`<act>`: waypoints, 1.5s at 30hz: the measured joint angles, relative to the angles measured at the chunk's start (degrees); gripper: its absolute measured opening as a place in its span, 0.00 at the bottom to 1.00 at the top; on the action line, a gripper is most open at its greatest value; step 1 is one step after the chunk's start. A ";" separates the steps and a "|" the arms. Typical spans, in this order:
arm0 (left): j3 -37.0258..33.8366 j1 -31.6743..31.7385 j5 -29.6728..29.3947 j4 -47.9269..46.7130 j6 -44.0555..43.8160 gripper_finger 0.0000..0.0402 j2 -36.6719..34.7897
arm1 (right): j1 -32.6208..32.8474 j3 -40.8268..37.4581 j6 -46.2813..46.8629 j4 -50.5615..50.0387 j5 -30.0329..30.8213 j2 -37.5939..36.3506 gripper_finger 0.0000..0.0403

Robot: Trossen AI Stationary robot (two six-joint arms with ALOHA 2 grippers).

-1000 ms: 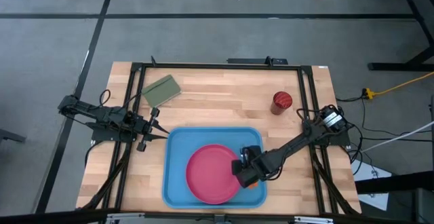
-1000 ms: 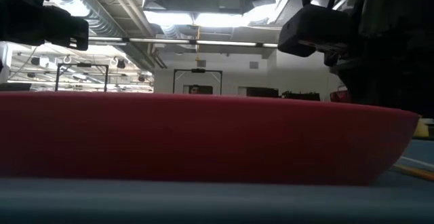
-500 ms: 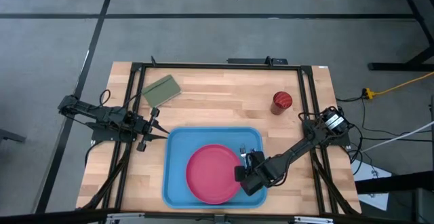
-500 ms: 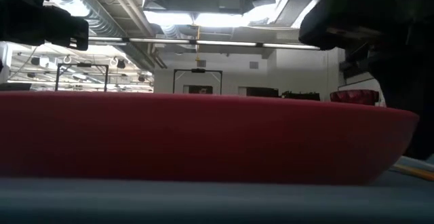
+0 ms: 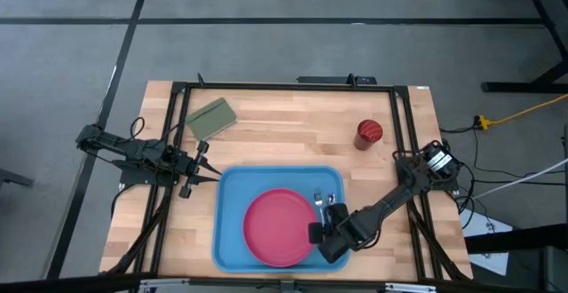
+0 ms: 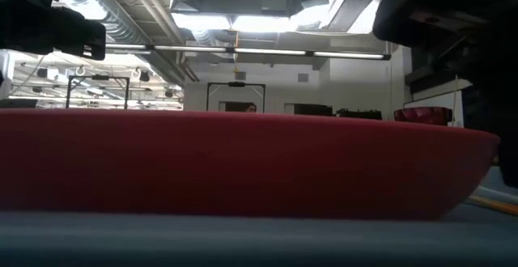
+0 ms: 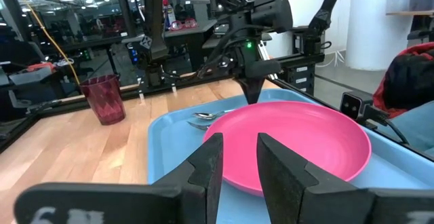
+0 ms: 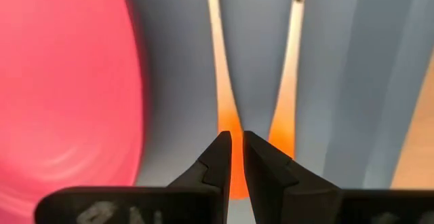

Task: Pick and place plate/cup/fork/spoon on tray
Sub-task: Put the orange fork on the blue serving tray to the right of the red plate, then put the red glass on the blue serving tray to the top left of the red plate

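The pink-red plate (image 5: pixel 277 227) lies flat in the light-blue tray (image 5: pixel 232 240). The fork (image 5: pixel 318 197) and the spoon (image 5: pixel 330 201) lie side by side on the tray floor right of the plate; their orange handles (image 8: pixel 221 88) (image 8: pixel 287 88) show in the right wrist view. My right gripper (image 5: pixel 323 234) (image 8: pixel 237 149) is shut and empty just above the handles' near ends. The dark red cup (image 5: pixel 369 132) (image 7: pixel 103 98) stands upright on the wood at the far right. My left gripper (image 5: pixel 209 172) (image 7: pixel 239 161) waits, slightly open and empty, at the tray's far left corner.
An olive-green pad (image 5: pixel 210 118) lies on the wood at the far left. A black frame (image 5: pixel 284 86) runs around the table top. Bare wood lies between the tray's far rim and the cup. In the low view the plate's rim (image 6: pixel 243 166) fills the foreground.
My right gripper has drawn back toward the table's near edge, still right of the plate. The fork and spoon, hidden under it a second ago, now show their heads, the handles still under it.
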 joint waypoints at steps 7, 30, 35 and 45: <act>0.00 0.00 0.00 0.00 0.00 0.21 0.01 | 0.95 0.00 1.90 1.86 -0.07 1.74 0.11; 0.00 0.01 0.00 0.00 -0.01 0.21 0.01 | 0.94 5.96 1.88 -6.30 1.39 2.27 0.11; 0.00 -0.01 0.00 0.01 0.00 0.21 0.01 | 0.94 9.73 3.58 -17.44 2.89 2.27 0.11; 0.00 0.01 0.00 0.01 0.00 0.21 0.01 | 0.12 18.24 6.88 -46.87 10.07 2.27 0.11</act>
